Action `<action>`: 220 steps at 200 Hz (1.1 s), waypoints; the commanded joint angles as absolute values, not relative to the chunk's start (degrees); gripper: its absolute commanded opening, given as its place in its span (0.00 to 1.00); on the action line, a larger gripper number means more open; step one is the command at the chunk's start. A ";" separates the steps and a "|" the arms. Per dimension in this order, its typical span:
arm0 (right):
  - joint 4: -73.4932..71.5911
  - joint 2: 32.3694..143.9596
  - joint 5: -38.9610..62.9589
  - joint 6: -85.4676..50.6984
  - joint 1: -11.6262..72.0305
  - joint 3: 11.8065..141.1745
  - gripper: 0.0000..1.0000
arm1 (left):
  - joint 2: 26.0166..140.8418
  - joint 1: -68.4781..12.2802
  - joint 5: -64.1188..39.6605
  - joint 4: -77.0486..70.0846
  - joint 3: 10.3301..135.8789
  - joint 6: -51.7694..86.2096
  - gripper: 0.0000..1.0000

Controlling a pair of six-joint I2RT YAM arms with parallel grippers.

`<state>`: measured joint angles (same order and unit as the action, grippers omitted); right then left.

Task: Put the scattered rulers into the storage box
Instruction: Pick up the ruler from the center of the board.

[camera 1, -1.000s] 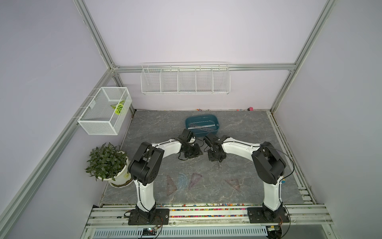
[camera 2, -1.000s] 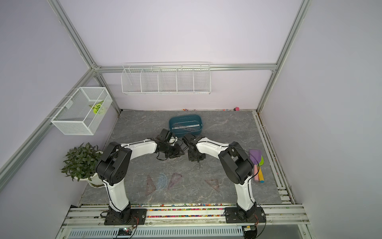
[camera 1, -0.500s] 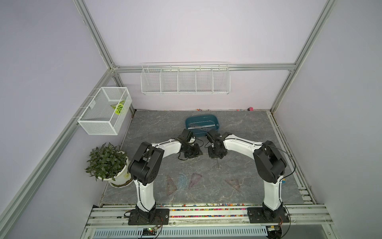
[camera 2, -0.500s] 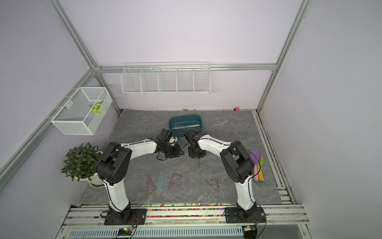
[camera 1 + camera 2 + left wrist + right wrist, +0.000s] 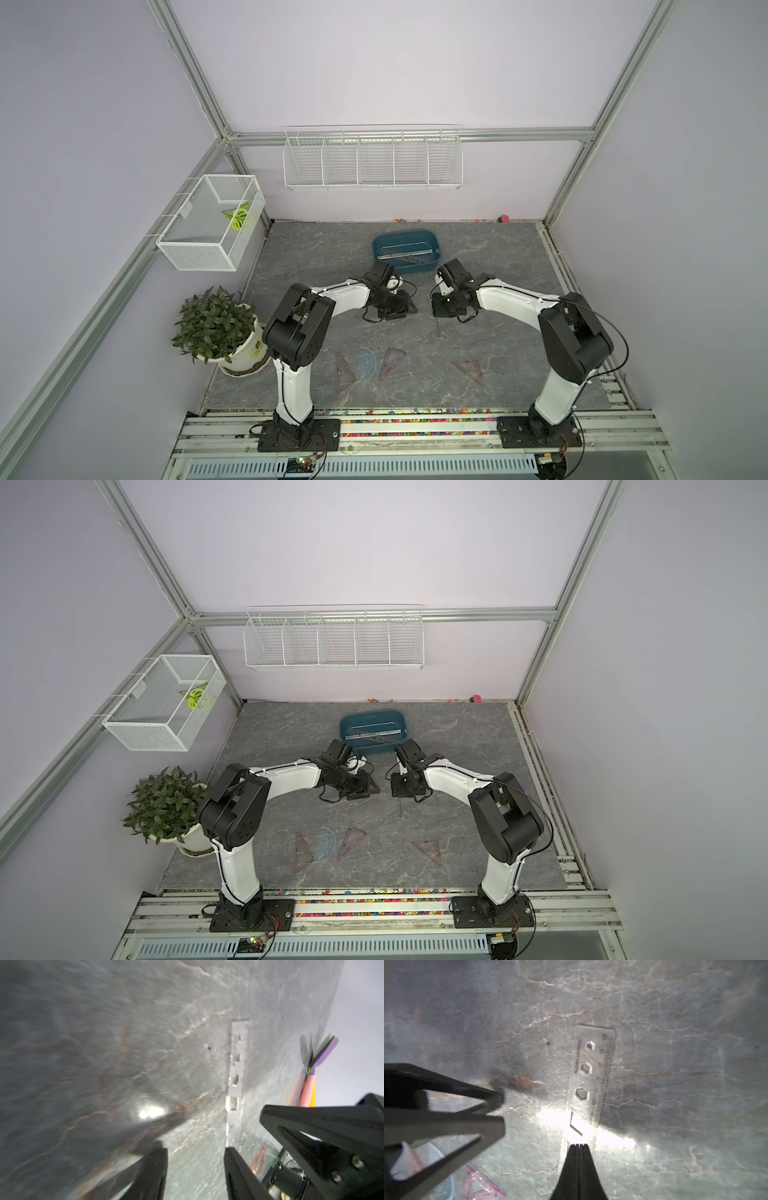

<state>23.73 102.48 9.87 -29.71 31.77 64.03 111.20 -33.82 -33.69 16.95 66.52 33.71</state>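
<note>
**Right jaws clenched over the middle of a clear ruler; left jaws parted and empty**

You see both arms reaching to mid-table. Their grippers face each other just on the near side of the storage box [image 5: 409, 269].

The right gripper [image 5: 578, 1145] has its fingers pressed together with no gap. Its tips sit over the middle of a clear straight ruler [image 5: 593, 1072], which runs away from them along the grey table [image 5: 498, 257]. You cannot tell whether the tips pinch the strip or merely touch it.

The left gripper [image 5: 195, 1149] stands just left of that ruler. Its fingers are parted with only bare tabletop between them, so it grasps nothing.

In both top views, boxed strips [image 5: 405, 254] [image 5: 371, 734] lie lengthwise inside the storage box.

On the near part of the table, four pieces lie flat:
- A left triangle [image 5: 345, 374], a bluish protractor [image 5: 366, 365] and a middle triangle [image 5: 391, 363] lie close together.
- A right triangle [image 5: 470, 368] lies well apart from them, towards the right arm.

In the left wrist view, pastel sticks [image 5: 307, 1088] lie at the table's right edge.
</note>
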 commanded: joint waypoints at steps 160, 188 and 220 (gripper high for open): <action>9.27 103.27 18.90 -29.29 27.60 50.28 0.05 | 124.19 -36.74 -39.06 18.63 76.26 35.11 0.63; 7.97 103.71 19.04 -29.48 27.09 48.93 0.04 | 126.17 -36.91 -40.15 18.80 77.20 35.18 0.59; 6.52 104.41 19.40 -29.61 26.63 48.08 0.04 | 127.39 -37.18 -40.97 18.88 77.61 35.28 0.56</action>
